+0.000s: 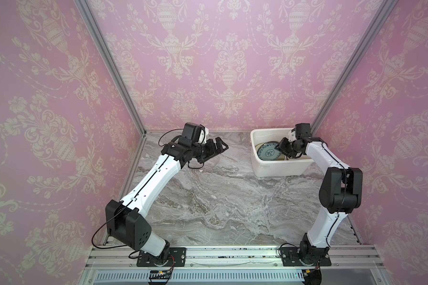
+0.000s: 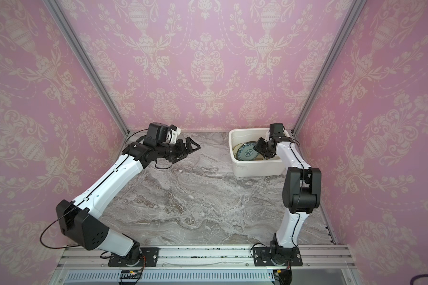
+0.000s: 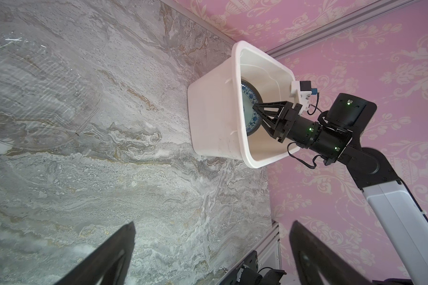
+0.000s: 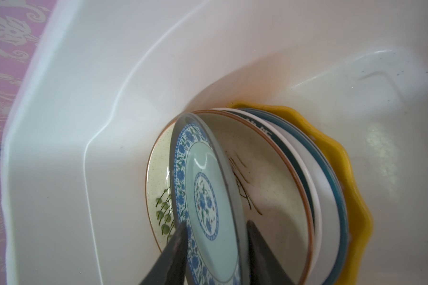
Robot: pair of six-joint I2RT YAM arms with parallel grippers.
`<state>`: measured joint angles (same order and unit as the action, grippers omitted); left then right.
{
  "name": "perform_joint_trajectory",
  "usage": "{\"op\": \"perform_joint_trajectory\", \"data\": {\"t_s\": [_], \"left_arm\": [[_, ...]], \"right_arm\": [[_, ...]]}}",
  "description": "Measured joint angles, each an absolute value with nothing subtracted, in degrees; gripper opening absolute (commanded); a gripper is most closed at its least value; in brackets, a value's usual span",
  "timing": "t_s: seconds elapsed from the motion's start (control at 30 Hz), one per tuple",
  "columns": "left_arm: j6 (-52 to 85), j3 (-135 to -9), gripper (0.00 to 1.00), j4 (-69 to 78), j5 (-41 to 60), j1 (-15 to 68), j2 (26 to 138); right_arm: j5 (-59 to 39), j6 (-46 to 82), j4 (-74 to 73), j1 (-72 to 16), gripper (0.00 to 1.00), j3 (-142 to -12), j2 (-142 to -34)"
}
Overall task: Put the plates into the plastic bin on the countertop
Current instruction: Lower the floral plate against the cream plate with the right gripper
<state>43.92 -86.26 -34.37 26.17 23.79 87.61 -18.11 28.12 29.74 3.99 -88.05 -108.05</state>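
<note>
1. Pink wallpaper (image 1: 208, 61) with cream urns on 3 sides and a grey marble countertop (image 1: 220, 202) below. A wide stretch of it lies between the 2 arms.
2. The plastic bin (image 1: 277, 170) sits in the far right corner of the countertop, close to both walls, so it's tight back there.
3. The right gripper (image 1: 279, 145) is dipped into the bin, with its fingers (image 4: 176, 244) either side of the rim of the blue-patterned plate (image 4: 208, 197). That plate stands tilted against the stack. Pinching or let go? Honestly can't tell.
4. Rest of the stack: cream plate (image 4: 269, 172) with sprigs, white dark-rimmed plate (image 4: 304, 158) and yellow scalloped plate (image 4: 351, 172), mostly just rims showing.
5. There are pale characters on that dark rim, too cut off to read.
6. The left gripper (image 1: 223, 145) is spread wide, hovering over the back middle of the countertop. A clear glass plate (image 3: 42, 81) lies near it, barely visible.
7. The blue plate has a grey see-through edge. Can't tell if that's a separate glass plate.
</note>
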Motion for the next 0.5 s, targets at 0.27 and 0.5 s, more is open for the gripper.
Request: {"op": "perform_joint_trajectory", "data": {"t_s": [0.27, 0.5], "left_arm": [[44.0, -86.5, 0.98, -34.2, 26.2, 23.8, 89.9], [44.0, -86.5, 0.97, -33.6, 26.2, 23.8, 90.3]], "right_arm": [[-16.4, 25.2, 32.4, 3.5, 0.49, -89.1, -109.4], [-12.1, 20.7, 36.0, 1.3, 0.53, -91.1, -112.0]]}}
